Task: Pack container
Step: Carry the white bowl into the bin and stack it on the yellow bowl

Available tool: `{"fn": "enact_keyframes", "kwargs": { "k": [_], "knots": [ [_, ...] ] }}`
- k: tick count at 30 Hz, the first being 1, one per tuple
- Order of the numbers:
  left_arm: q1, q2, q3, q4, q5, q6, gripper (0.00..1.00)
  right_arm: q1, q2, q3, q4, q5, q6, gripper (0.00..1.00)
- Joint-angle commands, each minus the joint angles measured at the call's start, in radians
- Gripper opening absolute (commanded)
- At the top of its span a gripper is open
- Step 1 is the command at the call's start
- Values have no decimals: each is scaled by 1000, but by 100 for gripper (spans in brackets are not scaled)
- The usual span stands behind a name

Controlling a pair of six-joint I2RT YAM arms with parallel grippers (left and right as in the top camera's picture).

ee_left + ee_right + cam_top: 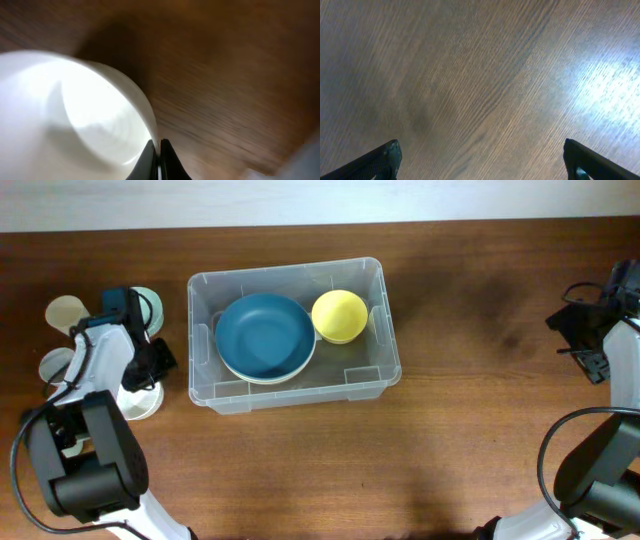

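container [300,396], clear plastic with a rimmed edge, sits on the wooden table [470,440] a little left of centre in the overhead view, its long side running left to right. inside it a blue bowl [265,335] fills the left and middle part. it is nested in a paler bowl [262,379], of which only a thin crescent of rim shows. a yellow bowl [339,315] lies in the right part by the far wall; whether it touches the blue bowl or sits just beside it cannot be told.

left of the container and apart from it, the left arm partly covers a cluster of pale cups. there is a cream cup [66,311] at the far left, a pale green cup [151,304] mostly behind the wrist, a third pale cup [54,364] half hidden, and a white cup [141,404] nearest the front. the left gripper [159,162] pinches the rim of that white cup. in the left wrist view its dark fingertips [148,161] are cut off by the bottom edge, with the thin wall between them. the cup is washed out and blurred there, so its inside is hard to read.

the right gripper [485,165] hangs over bare wood well to the right of the container, jaws spread wide. only the finger ends show, at the lower corners of the right wrist view. overhead, that arm is cut by the right edge.
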Motion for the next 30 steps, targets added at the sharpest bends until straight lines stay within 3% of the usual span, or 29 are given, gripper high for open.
{"fn": "enact_keyframes", "kwargs": {
  "k": [1,7,9,13,19,30],
  "knots": [
    [-19,-55,133,-40,112,16,1,-3,3,-6,0,16,10,99],
    [-88,-202,401,-66,116,69,1,-3,3,-6,0,16,10,99],
    [-161,-232,469,-64,120,159,1,-3,3,-6,0,16,10,99],
    [-344,-240,490,-3,87,209,1,-3,3,-6,0,16,10,99],
    [-602,-120,490,118,44,253,1,-3,3,-6,0,16,10,99],
    [-765,150,490,179,42,257,1,-3,3,-6,0,16,10,99]
  ]
}}
